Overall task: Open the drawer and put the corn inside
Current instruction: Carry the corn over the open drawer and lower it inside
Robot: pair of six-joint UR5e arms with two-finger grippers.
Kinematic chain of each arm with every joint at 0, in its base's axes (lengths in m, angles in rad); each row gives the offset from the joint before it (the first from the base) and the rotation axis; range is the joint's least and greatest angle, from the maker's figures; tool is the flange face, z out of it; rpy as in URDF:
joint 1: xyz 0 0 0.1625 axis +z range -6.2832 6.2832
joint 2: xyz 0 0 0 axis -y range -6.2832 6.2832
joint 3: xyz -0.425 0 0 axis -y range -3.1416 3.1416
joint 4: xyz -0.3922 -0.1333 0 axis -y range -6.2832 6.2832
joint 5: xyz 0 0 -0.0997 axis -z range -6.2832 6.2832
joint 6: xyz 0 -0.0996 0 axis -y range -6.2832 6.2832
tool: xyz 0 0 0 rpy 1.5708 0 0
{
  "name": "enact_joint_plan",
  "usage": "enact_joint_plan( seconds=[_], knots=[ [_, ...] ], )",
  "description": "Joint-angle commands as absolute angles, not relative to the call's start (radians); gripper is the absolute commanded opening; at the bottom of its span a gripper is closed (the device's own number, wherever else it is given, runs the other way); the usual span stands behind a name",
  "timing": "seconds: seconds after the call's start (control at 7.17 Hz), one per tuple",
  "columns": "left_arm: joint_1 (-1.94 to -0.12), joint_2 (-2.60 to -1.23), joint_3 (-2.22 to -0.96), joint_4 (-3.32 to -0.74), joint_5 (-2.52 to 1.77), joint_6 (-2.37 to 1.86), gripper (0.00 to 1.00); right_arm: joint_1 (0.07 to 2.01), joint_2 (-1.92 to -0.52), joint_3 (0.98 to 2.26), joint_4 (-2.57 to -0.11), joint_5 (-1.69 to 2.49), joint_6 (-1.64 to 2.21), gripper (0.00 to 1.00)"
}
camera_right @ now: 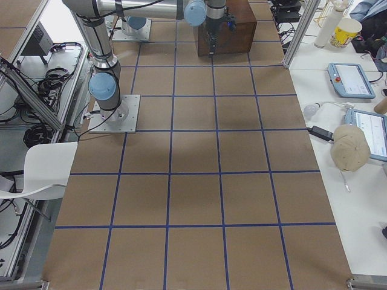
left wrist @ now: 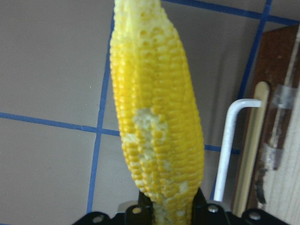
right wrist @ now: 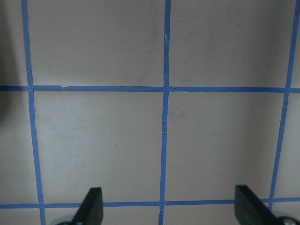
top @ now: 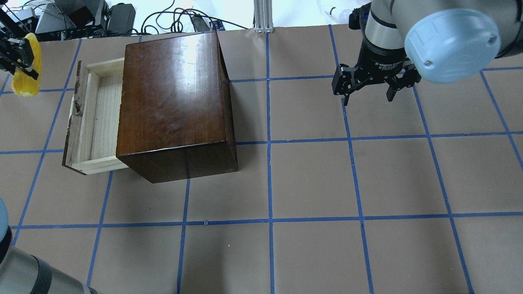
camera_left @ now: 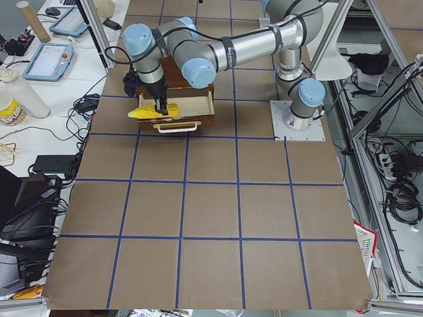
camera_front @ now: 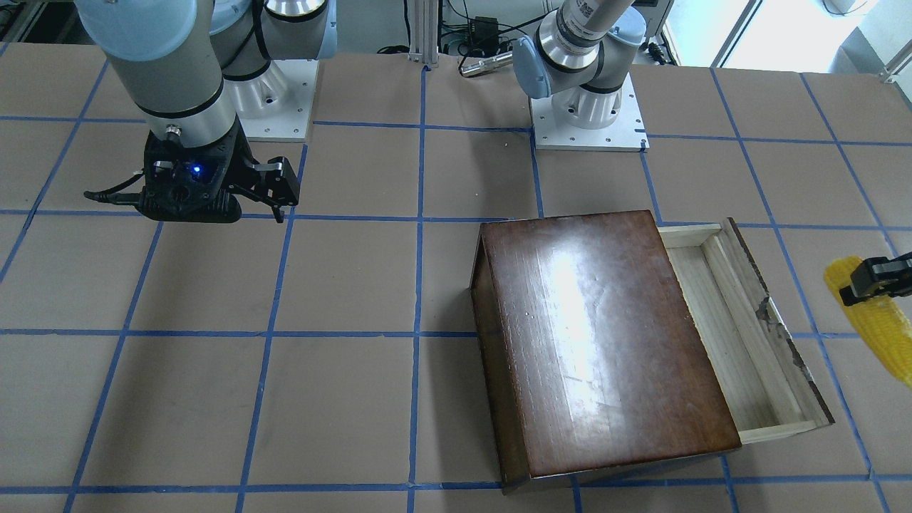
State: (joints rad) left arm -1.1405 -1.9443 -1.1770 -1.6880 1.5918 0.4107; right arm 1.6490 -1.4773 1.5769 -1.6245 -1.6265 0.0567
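The drawer [camera_front: 741, 335] stands pulled out of the dark-brown box [camera_front: 598, 342]; its pale wood tray [top: 98, 114] shows nothing inside. My left gripper [top: 18, 61] is shut on the yellow corn [top: 26, 69] and holds it in the air just outside the drawer's front panel [left wrist: 276, 93]. In the left wrist view the corn [left wrist: 159, 117] points away from the gripper [left wrist: 168, 206], beside the whitish handle [left wrist: 229, 140]. The corn also shows in the front view [camera_front: 880, 328]. My right gripper [top: 369, 87] hangs open and empty over bare table, far from the box; its fingertips [right wrist: 93, 204] are spread wide.
The table [top: 310, 183] is brown board with a blue tape grid. The arm bases [camera_front: 588, 107] are bolted at the robot's edge. Cables and electronics [top: 81, 20] lie beyond the table's far edge, behind the box.
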Motion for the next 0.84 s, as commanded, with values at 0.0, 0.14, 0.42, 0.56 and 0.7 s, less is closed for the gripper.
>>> enact_joint_plan(
  seconds=[0.0, 0.14, 0.42, 0.56, 0.7],
  knots=[
    [-1.23, -1.939, -1.212, -1.704, 1.588, 0.411, 0.0, 1.649, -1.477, 1.577, -1.626, -1.628, 0.057, 1.0],
    [-1.23, -1.942, -1.256, -1.701, 1.58, 0.411, 0.0, 1.649, -1.477, 1.577, -1.626, -1.628, 0.057, 1.0],
    [-1.232, -1.947, -1.33, -1.695, 1.578, 0.414, 0.0, 1.649, -1.477, 1.577, -1.624, -1.629, 0.057, 1.0],
    [-1.233, -1.956, -1.342, -1.695, 1.577, 0.411, 0.0, 1.649, -1.477, 1.577, -1.626, -1.629, 0.057, 1.0],
    [-1.233, -1.962, -1.365, -1.692, 1.575, 0.414, 0.0, 1.649, -1.477, 1.577, -1.625, -1.629, 0.057, 1.0]
  ],
)
